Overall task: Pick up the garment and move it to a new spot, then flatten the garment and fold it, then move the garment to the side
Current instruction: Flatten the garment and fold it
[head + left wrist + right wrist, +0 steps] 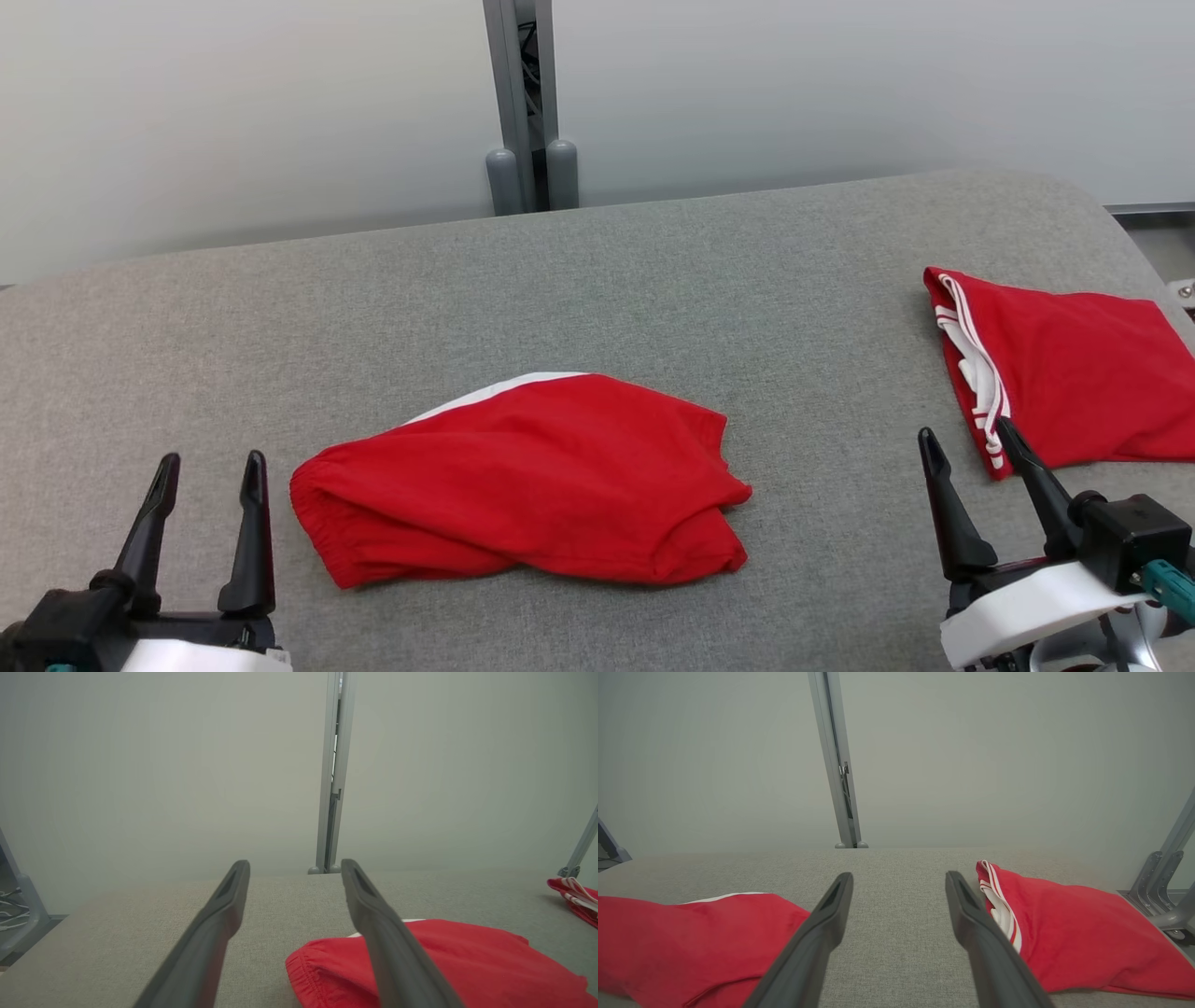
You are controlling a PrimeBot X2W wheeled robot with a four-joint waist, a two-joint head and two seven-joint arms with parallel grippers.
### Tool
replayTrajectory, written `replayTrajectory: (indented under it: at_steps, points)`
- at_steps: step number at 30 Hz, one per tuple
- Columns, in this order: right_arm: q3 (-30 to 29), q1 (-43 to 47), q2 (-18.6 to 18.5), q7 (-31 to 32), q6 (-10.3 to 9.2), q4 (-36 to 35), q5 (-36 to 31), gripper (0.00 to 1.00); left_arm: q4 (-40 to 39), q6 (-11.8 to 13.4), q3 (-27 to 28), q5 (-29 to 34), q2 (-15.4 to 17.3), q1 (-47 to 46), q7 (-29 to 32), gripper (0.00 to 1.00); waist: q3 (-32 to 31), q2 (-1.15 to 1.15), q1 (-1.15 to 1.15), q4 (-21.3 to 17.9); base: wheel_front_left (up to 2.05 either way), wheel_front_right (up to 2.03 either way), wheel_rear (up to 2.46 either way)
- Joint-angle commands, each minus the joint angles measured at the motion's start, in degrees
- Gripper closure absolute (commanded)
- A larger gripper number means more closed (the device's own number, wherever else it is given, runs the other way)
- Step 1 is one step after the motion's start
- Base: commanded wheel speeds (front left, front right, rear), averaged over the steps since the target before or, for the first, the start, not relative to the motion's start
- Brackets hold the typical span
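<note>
1. The red garment [523, 481] lies in a low, rumpled heap near the middle of the grey fabric-covered desk [653, 280], with a strip of white showing along its far edge.
2. From the head view I cannot say for sure whether it is loosely folded or only bunched; its near right corner tucks under itself.
3. The left gripper [212, 459] hovers at the desk's near left, just beside the garment's gathered left end. Its fingers [250, 541] are spread apart and hold nothing.
4. The right gripper [966, 429] hovers at the near right, and its fingers [945, 509] are likewise parted and empty.
5. A second red garment [1074, 373] with white stripes along one edge lies flat by the desk's right edge, well apart from the first and just beyond the right gripper's fingertips.
6. Behind the desk, a grey metal post [527, 103] rises against a pale wall [233, 121].
</note>
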Motion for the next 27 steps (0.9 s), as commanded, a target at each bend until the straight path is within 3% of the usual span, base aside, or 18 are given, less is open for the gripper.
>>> replayTrajectory:
  at_steps: [1, 13, 26, 27]
  points:
    - [0.0, 0.4, -0.3, 0.2, -0.01, -0.2, 0.0, 0.0, -0.1, -0.3, 0.0, -0.2, 0.0, -1.1, -0.2, 0.0, 0.1, 0.0, 0.0, 0.1, 0.0, 0.0, 0.0]
    - [2.6, -1.2, -0.3, 0.1, -0.01, 1.1, 0.7, 0.0, 8.4, -5.6, -4.8, -8.9, -0.4, -2.0, 14.4, 0.0, 3.0, 0.0, 0.0, -0.6, 0.0, 0.0, 0.0]
    - [3.9, -2.7, -0.2, -0.9, -0.01, 2.9, 1.6, 0.0, 18.4, -10.3, -3.8, -13.5, 0.0, -7.4, 13.7, 0.0, 6.4, 0.0, 0.0, -2.2, 0.0, 0.0, 0.0]
    - [4.1, -2.7, -0.2, -0.7, -0.01, 3.0, 1.5, 0.0, 18.7, -10.7, -3.9, -13.6, 0.1, -7.9, 13.6, 0.09, 6.5, 0.0, 0.0, -2.2, 0.0, 0.0, 0.0]
